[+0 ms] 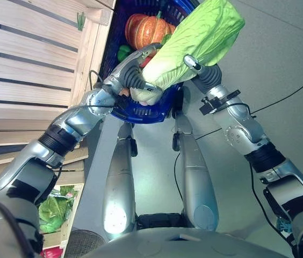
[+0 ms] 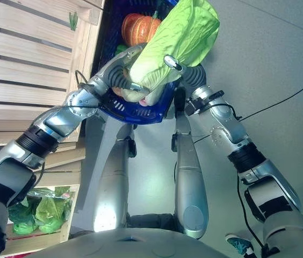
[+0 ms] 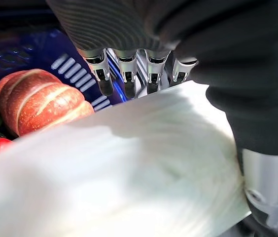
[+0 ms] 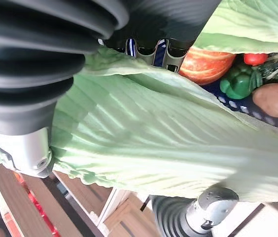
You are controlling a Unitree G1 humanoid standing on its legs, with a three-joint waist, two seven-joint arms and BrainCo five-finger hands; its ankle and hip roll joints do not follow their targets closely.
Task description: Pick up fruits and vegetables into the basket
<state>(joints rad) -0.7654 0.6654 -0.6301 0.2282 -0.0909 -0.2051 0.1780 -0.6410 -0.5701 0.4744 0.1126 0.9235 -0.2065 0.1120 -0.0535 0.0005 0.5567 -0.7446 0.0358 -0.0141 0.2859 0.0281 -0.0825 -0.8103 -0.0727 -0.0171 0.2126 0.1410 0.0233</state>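
Observation:
A big pale-green napa cabbage (image 1: 200, 37) hangs tilted over the blue basket (image 1: 141, 115), its white base lowest. My left hand (image 1: 132, 75) is spread wide round that base, fingers (image 3: 124, 74) on one side and the thumb on the other. At the cabbage's middle, my right hand (image 1: 200, 70) grips it from the other side, fingers and thumb curled round the leaves (image 4: 168, 143). In the basket lie an orange pumpkin (image 1: 149, 29), a green pepper (image 4: 237, 81), a red tomato (image 4: 255, 58) and a brown potato (image 4: 277, 98).
A slatted wooden stand (image 1: 28, 59) runs along the left, right beside the basket. A wooden crate with leafy greens (image 1: 55, 209) sits low on the left. Bare grey floor (image 1: 280, 48) spreads to the right.

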